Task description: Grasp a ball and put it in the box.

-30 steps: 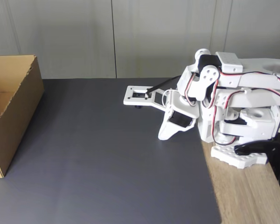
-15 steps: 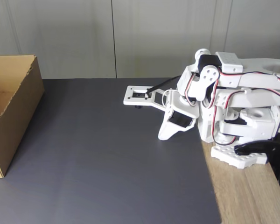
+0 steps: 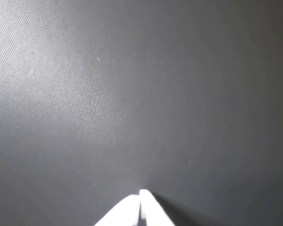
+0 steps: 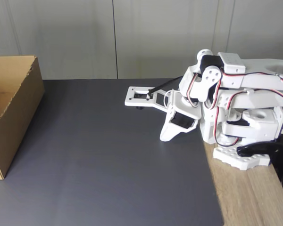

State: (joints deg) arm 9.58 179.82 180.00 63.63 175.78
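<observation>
A white robot arm (image 4: 236, 101) is seen folded low at the right of the frame in the fixed view, its base (image 4: 243, 157) clamped to the pale wooden table (image 4: 254, 197) that shows at the lower right. The gripper (image 4: 164, 137) is pointed nearly level over the dark grey mat (image 4: 108, 165), its tips resting on or just above the mat near the centre right of the frame. In the wrist view, the gripper (image 3: 140, 193) is seen entering from the bottom edge, its two white fingertips (image 3: 148, 200) pressed together with no gap and nothing held between them, against the grey mat (image 3: 132, 94). A flat white bracket (image 4: 139, 97) is seen projecting from the arm toward the middle of the fixed view, above the mat. Red, white and black wires (image 4: 254, 77) are looped along the arm's upper links.

The box (image 4: 12, 113), of brown cardboard with its top open, is placed at the far left of the fixed view, partly cut off by the left edge, well apart from the gripper. Its inside is only partly visible, and where the ball lies cannot be told from either view. A pale panelled wall (image 4: 132, 37) is seen behind the mat across the top of the frame
</observation>
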